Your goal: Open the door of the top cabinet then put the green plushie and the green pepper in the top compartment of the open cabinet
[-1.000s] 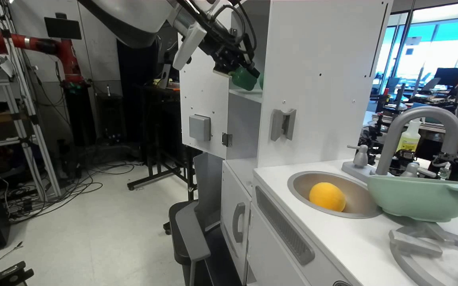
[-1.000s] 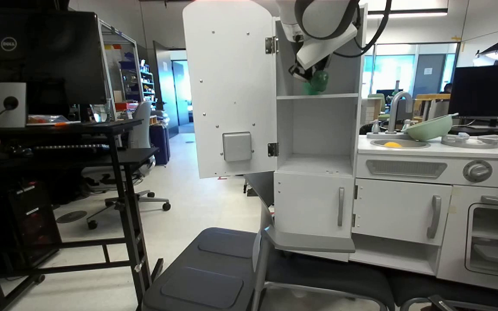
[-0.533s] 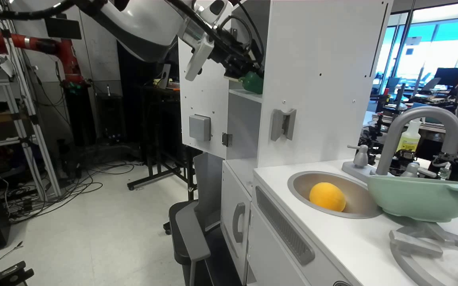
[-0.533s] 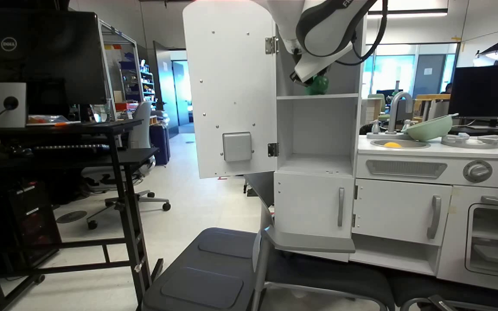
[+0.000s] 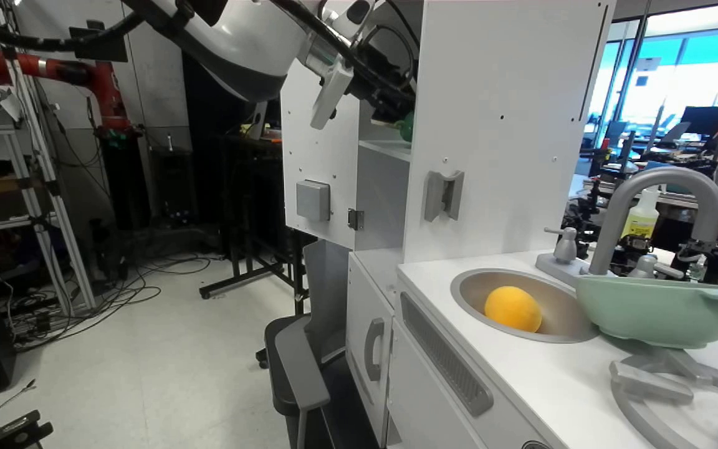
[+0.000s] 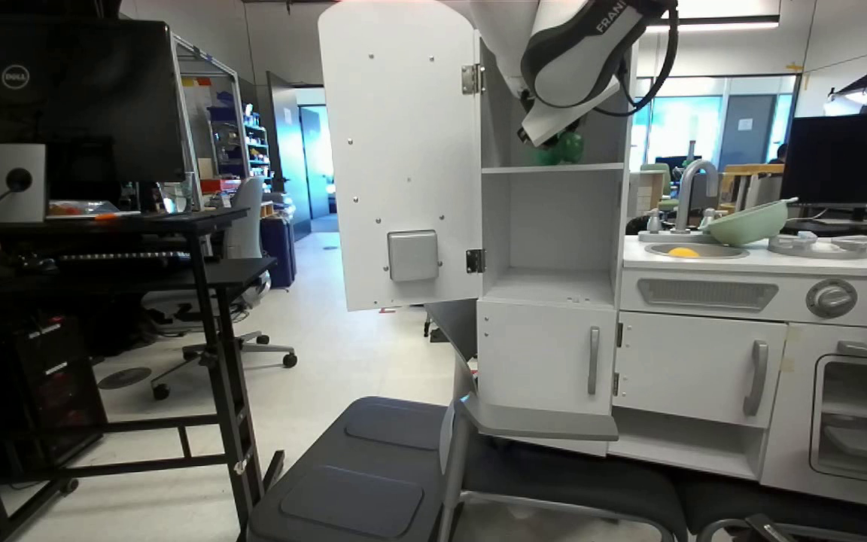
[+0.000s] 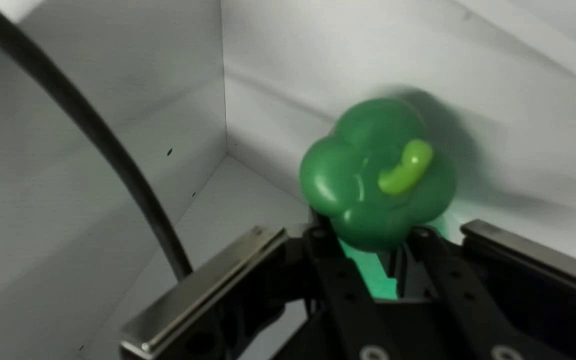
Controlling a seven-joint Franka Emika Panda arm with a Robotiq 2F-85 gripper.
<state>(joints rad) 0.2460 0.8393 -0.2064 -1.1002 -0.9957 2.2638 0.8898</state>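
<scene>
The door of the top cabinet (image 6: 411,150) stands swung wide open; it also shows in an exterior view (image 5: 318,149). My gripper (image 7: 368,231) is inside the top compartment (image 6: 599,113), its fingers shut on the green pepper (image 7: 338,175). The pepper shows at the right of the compartment in an exterior view (image 6: 571,147), low over the shelf; I cannot tell whether it touches it. In an exterior view the cabinet's side panel partly hides it (image 5: 407,128). The teal-green plushie (image 7: 380,277) lies beyond and below the fingers, mostly hidden; it shows left of the pepper (image 6: 545,156).
The side panel (image 5: 502,143) and the shelf edge (image 6: 554,168) bound the compartment. A lower shelf recess (image 6: 561,226) is beneath. A cable (image 7: 113,150) crosses the wrist view. A yellow ball (image 5: 513,309) in the sink and a mint bowl (image 5: 661,312) are on the counter.
My gripper has moved deeper into the top compartment with the pepper, then toward the compartment's right side. The door and the counter items have not moved.
</scene>
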